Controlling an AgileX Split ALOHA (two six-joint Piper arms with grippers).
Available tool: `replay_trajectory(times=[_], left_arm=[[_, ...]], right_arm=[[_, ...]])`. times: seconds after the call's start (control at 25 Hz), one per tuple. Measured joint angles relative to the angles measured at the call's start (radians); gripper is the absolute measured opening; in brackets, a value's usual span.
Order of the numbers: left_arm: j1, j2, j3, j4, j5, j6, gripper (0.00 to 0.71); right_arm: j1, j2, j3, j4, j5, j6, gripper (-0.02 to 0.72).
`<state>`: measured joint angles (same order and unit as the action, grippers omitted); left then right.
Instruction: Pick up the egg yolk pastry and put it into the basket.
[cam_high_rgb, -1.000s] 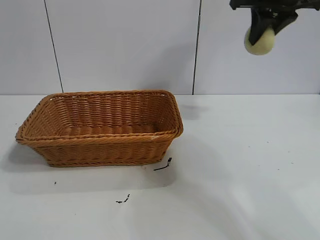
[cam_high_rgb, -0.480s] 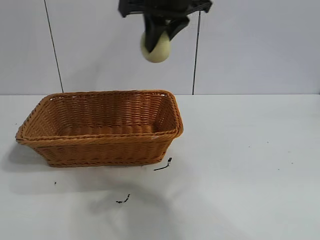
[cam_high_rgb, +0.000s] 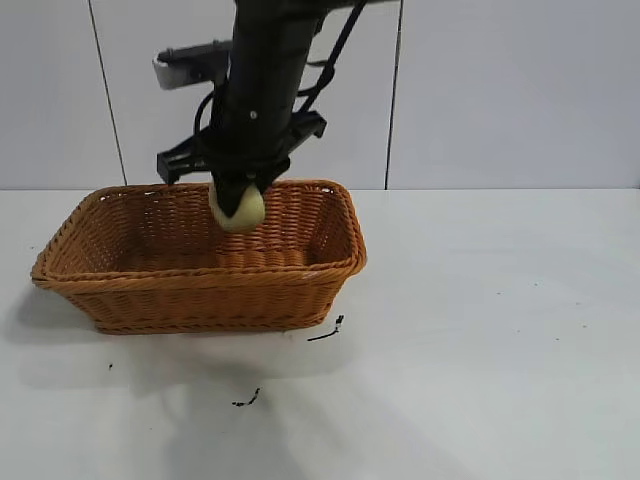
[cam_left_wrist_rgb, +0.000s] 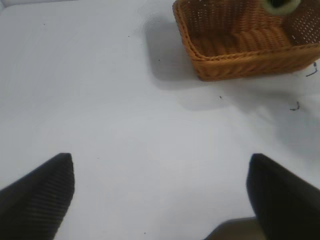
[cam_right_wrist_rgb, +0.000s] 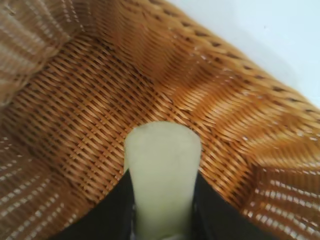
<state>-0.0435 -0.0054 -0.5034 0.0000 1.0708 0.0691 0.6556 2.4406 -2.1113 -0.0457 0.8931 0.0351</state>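
Note:
My right gripper (cam_high_rgb: 237, 196) is shut on the egg yolk pastry (cam_high_rgb: 238, 208), a pale yellow-cream bun, and holds it just above the inside of the orange-brown wicker basket (cam_high_rgb: 330, 265), over its middle. In the right wrist view the pastry (cam_right_wrist_rgb: 161, 172) sits squeezed between the black fingers (cam_right_wrist_rgb: 107, 210) with the basket's woven floor (cam_right_wrist_rgb: 85, 125) below it. My left gripper (cam_left_wrist_rgb: 160, 197) is open and empty over bare table, well away from the basket (cam_left_wrist_rgb: 220, 62); the pastry shows in that view (cam_left_wrist_rgb: 281, 5).
The white table (cam_high_rgb: 480, 340) has two small dark scraps (cam_high_rgb: 328, 330) (cam_high_rgb: 247, 400) in front of the basket. A pale panelled wall stands behind. The right arm (cam_high_rgb: 262, 80) reaches down from above the basket.
My right gripper has carried the pastry from high at the right, leftward and down, to just over the basket's inside. The basket has not moved.

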Motion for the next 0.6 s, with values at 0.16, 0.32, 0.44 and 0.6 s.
replay_trajectory(times=[0.16,0.32,0.44,0.6], left_arm=[[0.000,0.000,0.000,0.000,0.000,0.000,0.696],[0.000,0.000,0.000,0.000,0.000,0.000,0.696],[0.000,0.000,0.000,0.000,0.000,0.000,0.696],[0.000,0.000,0.000,0.000,0.000,0.000,0.696]], right_arm=[[0.000,-0.002,-0.002,-0.007,-0.001,0.000,0.614],[0.000,-0.015,-0.002,-0.020,0.010,0.000,0.682],[0.000,-0.041,-0.022,-0.020,0.051,0.001,0.691],[-0.002,-0.076,-0.094,-0.021,0.119,0.002,0.693]])
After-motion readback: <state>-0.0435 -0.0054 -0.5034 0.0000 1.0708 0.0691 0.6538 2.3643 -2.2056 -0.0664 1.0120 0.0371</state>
